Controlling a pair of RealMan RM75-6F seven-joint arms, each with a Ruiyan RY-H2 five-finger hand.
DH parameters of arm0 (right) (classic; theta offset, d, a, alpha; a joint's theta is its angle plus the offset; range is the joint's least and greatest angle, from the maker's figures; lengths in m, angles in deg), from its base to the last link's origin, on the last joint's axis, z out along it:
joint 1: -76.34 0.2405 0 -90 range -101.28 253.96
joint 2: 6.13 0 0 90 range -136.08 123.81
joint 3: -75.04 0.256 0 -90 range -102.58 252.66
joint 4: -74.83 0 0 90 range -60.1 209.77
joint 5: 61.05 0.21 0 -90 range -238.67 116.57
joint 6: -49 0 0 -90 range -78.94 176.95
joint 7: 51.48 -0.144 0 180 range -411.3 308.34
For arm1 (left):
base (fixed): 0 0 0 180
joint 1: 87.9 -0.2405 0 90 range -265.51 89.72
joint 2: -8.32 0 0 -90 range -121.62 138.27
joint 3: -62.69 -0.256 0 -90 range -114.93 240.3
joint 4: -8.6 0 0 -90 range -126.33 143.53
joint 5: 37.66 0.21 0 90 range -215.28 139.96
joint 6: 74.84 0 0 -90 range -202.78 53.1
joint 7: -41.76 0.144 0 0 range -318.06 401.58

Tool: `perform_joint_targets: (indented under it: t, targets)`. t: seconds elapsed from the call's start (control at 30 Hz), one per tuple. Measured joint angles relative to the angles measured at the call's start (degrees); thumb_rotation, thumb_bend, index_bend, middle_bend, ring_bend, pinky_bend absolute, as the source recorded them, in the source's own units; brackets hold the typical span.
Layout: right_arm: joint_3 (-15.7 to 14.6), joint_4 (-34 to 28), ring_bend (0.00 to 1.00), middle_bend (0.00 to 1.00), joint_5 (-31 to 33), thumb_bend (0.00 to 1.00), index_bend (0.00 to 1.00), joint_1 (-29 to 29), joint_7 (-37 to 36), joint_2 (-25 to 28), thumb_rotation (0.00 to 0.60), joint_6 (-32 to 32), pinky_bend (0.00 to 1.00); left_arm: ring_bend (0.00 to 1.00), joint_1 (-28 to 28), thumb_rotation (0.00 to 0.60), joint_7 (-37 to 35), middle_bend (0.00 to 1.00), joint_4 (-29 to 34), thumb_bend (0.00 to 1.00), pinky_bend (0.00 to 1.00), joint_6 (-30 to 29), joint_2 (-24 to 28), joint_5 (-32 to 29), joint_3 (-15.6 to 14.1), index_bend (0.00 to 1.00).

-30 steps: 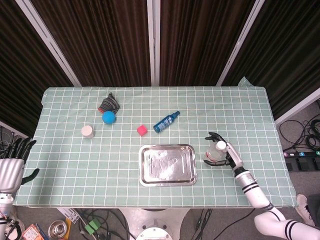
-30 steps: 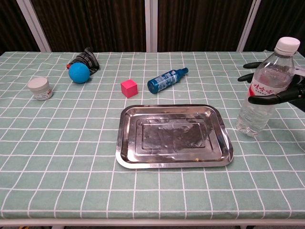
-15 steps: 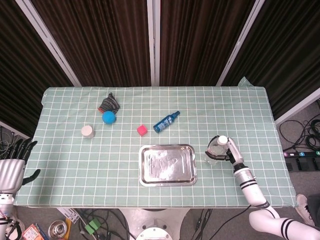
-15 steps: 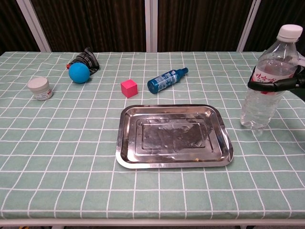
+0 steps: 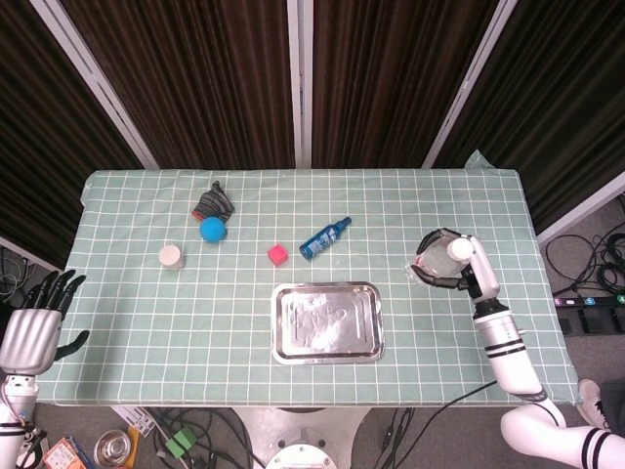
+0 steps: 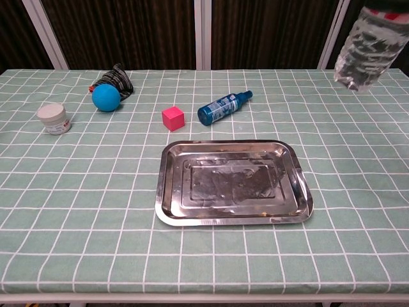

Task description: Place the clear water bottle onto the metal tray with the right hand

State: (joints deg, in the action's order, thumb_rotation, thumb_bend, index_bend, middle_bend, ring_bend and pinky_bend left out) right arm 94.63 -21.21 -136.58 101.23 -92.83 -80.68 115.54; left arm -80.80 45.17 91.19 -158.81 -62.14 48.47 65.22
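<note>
My right hand (image 5: 459, 266) grips the clear water bottle (image 5: 437, 258) and holds it well above the table, to the right of the metal tray (image 5: 327, 321). In the chest view only the bottle's lower part (image 6: 366, 48) shows at the top right corner, above and right of the tray (image 6: 234, 181); the hand itself is cut off there. The tray is bare. My left hand (image 5: 34, 327) hangs off the table's left edge with its fingers spread and nothing in them.
Behind the tray lie a blue spray bottle (image 5: 324, 237) and a pink cube (image 5: 277, 254). Further left are a blue ball (image 5: 213, 230), a dark striped cloth (image 5: 213, 202) and a small white jar (image 5: 172, 257).
The right hand closed around the bottle and lifted it off the table, carrying it up and slightly back. The left hand barely shifted.
</note>
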Motion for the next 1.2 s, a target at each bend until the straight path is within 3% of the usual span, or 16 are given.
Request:
perform_joint_targets:
  t: [0.13,0.27,0.37,0.47,0.6,0.73,0.9,1.03,1.2]
  targets:
    - [-1.3,2.5,0.43,0.63,2.5,0.2,0.76,-1.4,0.9,-0.6,0.6,0.5,0.47,0.09,-0.1,0.6,0.1,0.18,-0.1,0.23,0.19,0.0,-0.1,-0.1,-0.1,0.16]
    - [-2.6,6.9,0.43,0.63,6.0,0.2,0.77,-1.6,-0.2,-1.7,0.6,-5.6,0.47,0.09,-0.1,0.6,0.0,0.18,0.2,0.23,0.19,-0.4,0.3,-0.5,0.3,0.16]
    - [-2.2,6.8,0.43,0.63,5.1,0.2,0.77,-1.4,-0.9,-1.5,0.6,-8.3,0.47,0.09,0.0,0.6,0.4,0.18,0.5,0.23,0.19,-0.5,0.5,-0.2,0.4,0.16]
    - [-0.8,2.8,0.43,0.63,1.9,0.19,0.77,-1.2,-1.0,-0.2,0.6,-5.5,0.47,0.09,0.3,0.6,0.7,0.18,0.7,0.23,0.19,-0.4,0.5,0.0,0.5,0.16]
    - [1.1,-4.8,0.43,0.63,-2.8,0.19,0.77,-1.4,-0.4,2.1,0.6,3.2,0.47,0.09,0.5,0.6,0.5,0.18,0.5,0.23,0.19,0.0,0.2,-0.3,0.6,0.16]
    - [0.4,-5.4,0.43,0.63,-1.9,0.19,0.77,-1.9,-0.3,2.1,0.6,6.3,0.47,0.09,0.6,0.6,0.2,0.18,0.0,0.23,0.19,0.4,-0.1,-0.4,0.3,0.16]
    - [-2.2,2.5,0.43,0.63,5.6,0.19,0.76,-1.9,-0.7,-0.3,0.6,-2.7,0.47,0.09,0.4,0.6,-0.1,0.18,-0.3,0.23,0.19,0.3,-0.3,-0.3,0.0,0.16]
    - [-3.2,8.0,0.43,0.63,7.5,0.19,0.77,-2.0,-1.2,-1.5,0.6,-10.0,0.47,0.09,0.3,0.6,-0.1,0.18,-0.3,0.23,0.19,0.1,-0.2,-0.3,0.0,0.16]
    - [-3.3,6.9,0.43,0.63,5.5,0.19,0.77,-2.4,-1.9,-1.6,0.6,-7.1,0.47,0.09,0.4,0.6,0.1,0.18,0.0,0.23,0.19,-0.2,-0.3,0.0,0.2,0.16]
